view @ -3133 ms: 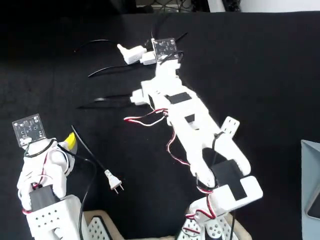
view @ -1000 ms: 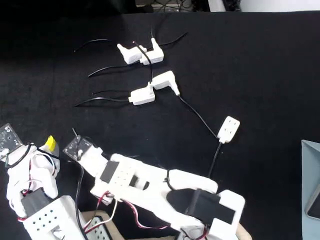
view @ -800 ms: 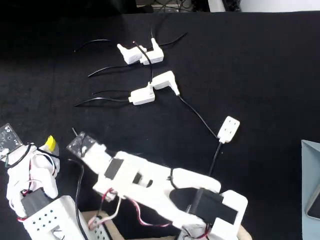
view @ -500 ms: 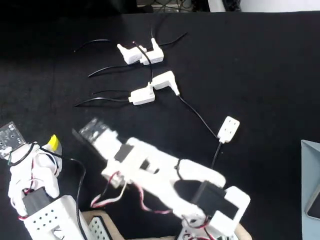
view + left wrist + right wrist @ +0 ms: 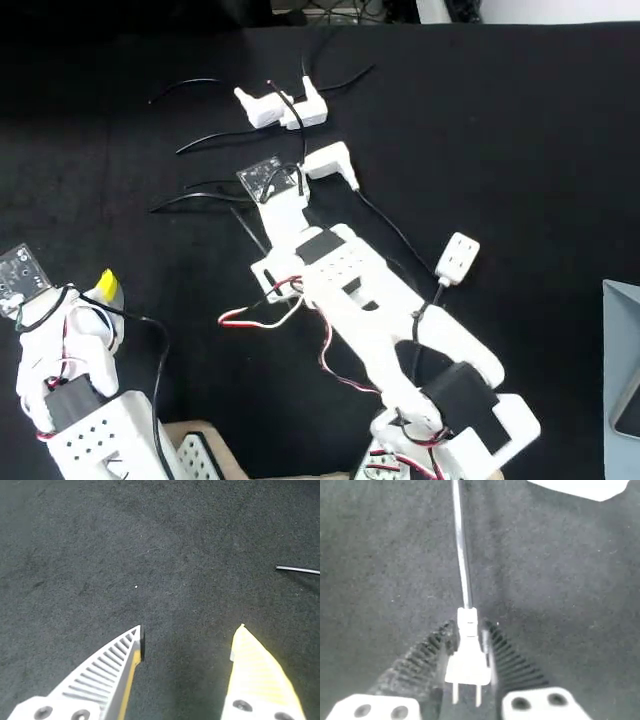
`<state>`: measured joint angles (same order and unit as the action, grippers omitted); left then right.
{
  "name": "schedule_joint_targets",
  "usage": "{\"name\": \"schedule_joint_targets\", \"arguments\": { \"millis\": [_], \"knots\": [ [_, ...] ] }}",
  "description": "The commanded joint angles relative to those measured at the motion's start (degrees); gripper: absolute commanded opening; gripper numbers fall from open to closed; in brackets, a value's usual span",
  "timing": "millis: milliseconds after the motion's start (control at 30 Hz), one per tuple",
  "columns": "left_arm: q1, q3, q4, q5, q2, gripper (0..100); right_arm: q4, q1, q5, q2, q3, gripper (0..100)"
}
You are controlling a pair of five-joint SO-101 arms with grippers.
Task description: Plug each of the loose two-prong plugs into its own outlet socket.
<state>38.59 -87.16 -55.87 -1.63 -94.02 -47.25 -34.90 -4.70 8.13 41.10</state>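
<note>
My right gripper [image 5: 468,630] is shut on a white two-prong plug [image 5: 468,666], prongs pointing back at the camera and its cord [image 5: 461,555] running away over the black mat. A white outlet socket [image 5: 580,486] lies just beyond. In the high view my right arm [image 5: 340,270] stretches to mid-table, its wrist over the outlets beside one white socket [image 5: 330,160]. Two joined sockets [image 5: 285,108] lie farther back, and a multi-socket block [image 5: 457,257] sits to the right. My left gripper [image 5: 191,630] hangs open over bare mat at the near left, its yellow finger [image 5: 107,285] visible.
Black cords [image 5: 205,140] trail left from the white sockets. A thin black cord [image 5: 297,570] crosses the mat beside my left gripper. A grey-blue container [image 5: 622,370] stands at the table's right edge.
My right arm swung from the near left of the table up to the middle sockets, carrying the plug that earlier lay loose near the front. The left arm barely shifted.
</note>
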Motion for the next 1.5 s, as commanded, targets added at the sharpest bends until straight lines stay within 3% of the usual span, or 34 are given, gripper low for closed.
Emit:
{"name": "schedule_joint_targets", "arguments": {
  "millis": [0, 267, 533, 933, 1367, 1467],
  "knots": [
    [-0.66, 2.95, -0.09, 0.0, -0.44, 28, 0.88, 0.88, 0.53, 2.68, 0.13, 18.1],
    [-0.66, 2.95, -0.09, 0.0, -0.44, 28, 0.0, 0.7, 0.53, 2.68, 0.4, 12.0],
    [-0.66, 2.95, -0.09, 0.0, -0.44, 28, -4.4, -4.66, 0.7, 1.01, 0.4, 11.8],
    [-0.48, 2.95, -0.09, 0.0, -0.44, 28, -4.75, 0.62, 0.97, -8.84, -3.03, 11.8],
    [-0.48, 2.95, -0.09, 0.0, -0.44, 28, -7.65, 0.7, 3.34, -9.19, -3.03, 11.3],
    [-0.4, 2.95, -0.09, 0.0, -0.44, 28, -7.65, 2.02, 3.78, -8.84, -3.12, 6.3]
  ]
}}
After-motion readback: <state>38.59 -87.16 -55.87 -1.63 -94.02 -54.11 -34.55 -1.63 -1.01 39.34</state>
